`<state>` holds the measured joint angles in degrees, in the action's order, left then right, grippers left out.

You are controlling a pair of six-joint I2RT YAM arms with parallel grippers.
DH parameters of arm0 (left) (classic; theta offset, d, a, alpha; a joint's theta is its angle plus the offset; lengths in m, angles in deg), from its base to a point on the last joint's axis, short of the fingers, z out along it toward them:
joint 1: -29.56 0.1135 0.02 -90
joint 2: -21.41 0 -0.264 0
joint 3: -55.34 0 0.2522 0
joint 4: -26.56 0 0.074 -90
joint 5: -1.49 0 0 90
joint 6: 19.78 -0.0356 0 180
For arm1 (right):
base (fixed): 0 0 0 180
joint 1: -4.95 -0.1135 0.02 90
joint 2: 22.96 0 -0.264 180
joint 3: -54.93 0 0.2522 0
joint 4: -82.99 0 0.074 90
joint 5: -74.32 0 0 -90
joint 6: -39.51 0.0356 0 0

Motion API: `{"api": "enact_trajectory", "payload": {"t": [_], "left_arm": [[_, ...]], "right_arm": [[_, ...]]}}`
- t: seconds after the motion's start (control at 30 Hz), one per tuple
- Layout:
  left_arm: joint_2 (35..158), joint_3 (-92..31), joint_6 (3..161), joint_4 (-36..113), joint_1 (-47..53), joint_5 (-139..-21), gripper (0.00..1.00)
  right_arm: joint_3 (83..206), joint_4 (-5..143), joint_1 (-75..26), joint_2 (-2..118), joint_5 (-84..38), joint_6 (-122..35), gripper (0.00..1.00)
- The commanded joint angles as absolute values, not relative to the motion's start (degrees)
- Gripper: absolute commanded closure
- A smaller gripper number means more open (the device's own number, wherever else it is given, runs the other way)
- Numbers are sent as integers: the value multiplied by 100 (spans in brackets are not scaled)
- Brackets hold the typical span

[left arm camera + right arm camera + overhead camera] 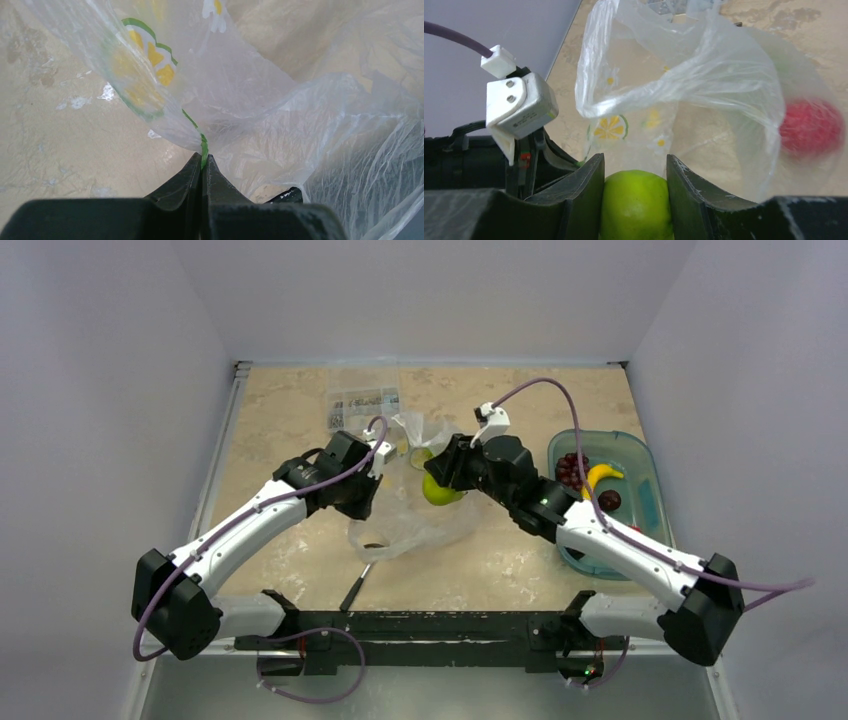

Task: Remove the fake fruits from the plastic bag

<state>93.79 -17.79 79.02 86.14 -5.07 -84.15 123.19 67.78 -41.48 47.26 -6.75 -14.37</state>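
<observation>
The plastic bag [415, 525] lies crumpled mid-table, its mouth lifted. My left gripper [374, 483] is shut on the bag's green-printed edge [203, 150], pinching it between the fingertips of the left gripper [204, 159]. My right gripper [437, 478] is shut on a green pear [441, 492] just at the bag's mouth. In the right wrist view the pear [636, 205] fills the gap of that gripper [635, 160], with the bag [684, 80] behind it. A blurred red fruit [811, 127] shows through the plastic.
A teal bin [645, 475] at the right holds dark grapes [570, 468], a banana [603, 474] and a dark plum [609, 501]. A clear box of small parts [362, 403] stands at the back. A dark tool handle [355, 592] lies below the bag.
</observation>
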Motion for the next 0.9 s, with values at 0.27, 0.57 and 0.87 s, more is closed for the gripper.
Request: {"api": "enact_trajectory", "payload": {"t": [0.27, 0.57, 0.87], "left_arm": [[9321, -1872, 8219, 8494, -527, -8962, 100], [9484, -1941, 8088, 8575, -525, -8543, 100], [9525, -1959, 8046, 8583, -524, -8496, 100]], "right_arm": [[12885, 4893, -4066, 3222, 556, -1700, 100], [13056, 6007, -3983, 3928, -457, -1700, 100], [13602, 7053, -3982, 4881, -1552, -1393, 100]]}}
